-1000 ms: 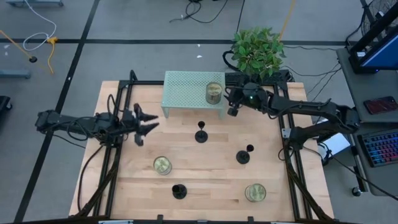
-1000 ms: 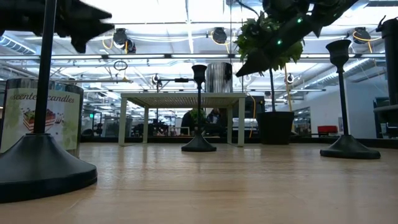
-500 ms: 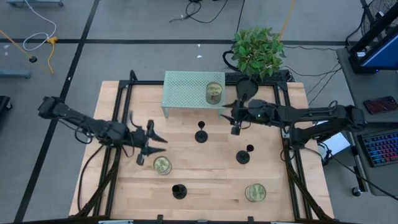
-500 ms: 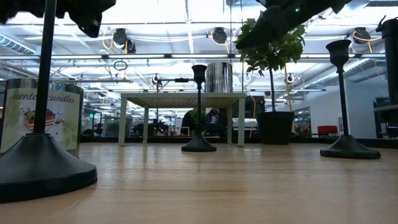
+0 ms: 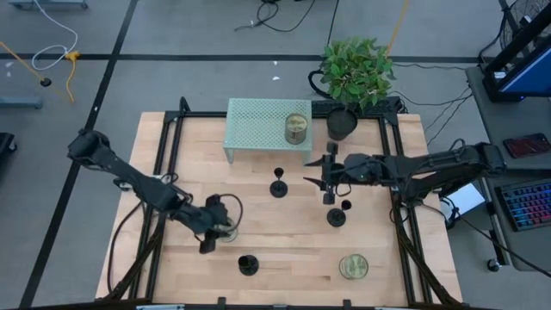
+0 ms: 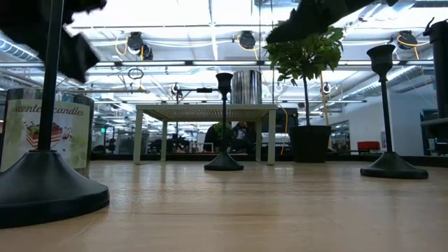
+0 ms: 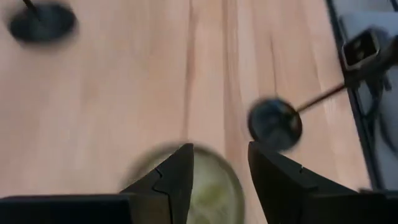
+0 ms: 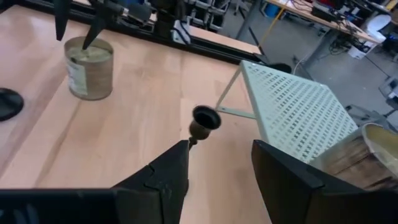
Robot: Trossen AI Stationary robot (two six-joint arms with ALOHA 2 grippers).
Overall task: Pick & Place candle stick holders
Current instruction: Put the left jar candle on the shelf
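Note:
Three black candlesticks stand on their round bases on the wooden table: one at the middle, one right of it, one near the front. My left gripper is open, fingers pointing down over a candle jar. My right gripper is open between the middle and right candlesticks. In the right wrist view the middle candlestick's cup shows just beyond its fingertips. Neither gripper holds anything.
A pale green mesh rack stands at the far side with a candle jar on it. Another jar stands at the front right. A potted plant stands on the table at the far edge. Black frame rails run along both table sides.
My left gripper has swung from the table's left side toward the near edge and the right, ending over the candle jar, fingers tipped downward. My right gripper has come away from the rack toward the near edge, to between the middle and right candlesticks. No object has moved.

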